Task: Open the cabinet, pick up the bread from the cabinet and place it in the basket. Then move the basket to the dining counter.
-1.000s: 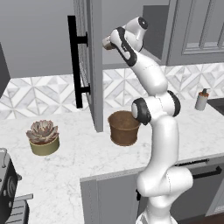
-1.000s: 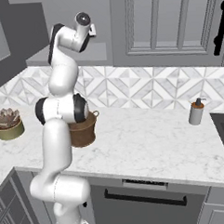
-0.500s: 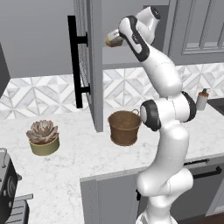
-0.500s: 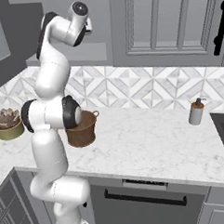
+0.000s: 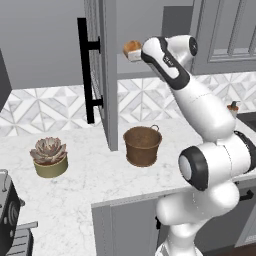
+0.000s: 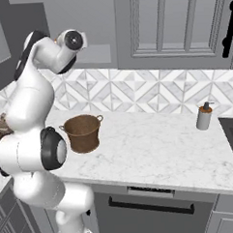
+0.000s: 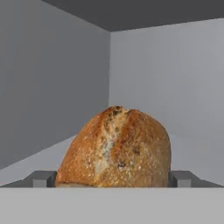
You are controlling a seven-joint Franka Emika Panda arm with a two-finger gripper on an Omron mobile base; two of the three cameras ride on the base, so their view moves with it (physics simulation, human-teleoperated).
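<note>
Gripper (image 7: 112,178) closed inside cabinet (image 5: 102,75), one fingertip (image 7: 43,178) on each side of bread (image 7: 116,148) — loaf clamped, both fingertips touching it. Step in hand: carry loaf out of cabinet towards basket. Judged best: keep fingers closed on loaf, back out past open door, then down to basket. Basket (image 5: 142,145) waits on counter (image 5: 80,185) below, just beside door.

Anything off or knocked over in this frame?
Nothing stands out. Cabinet door is open, bread is held off the shelf between the claw tips, basket stands upright on the counter.
</note>
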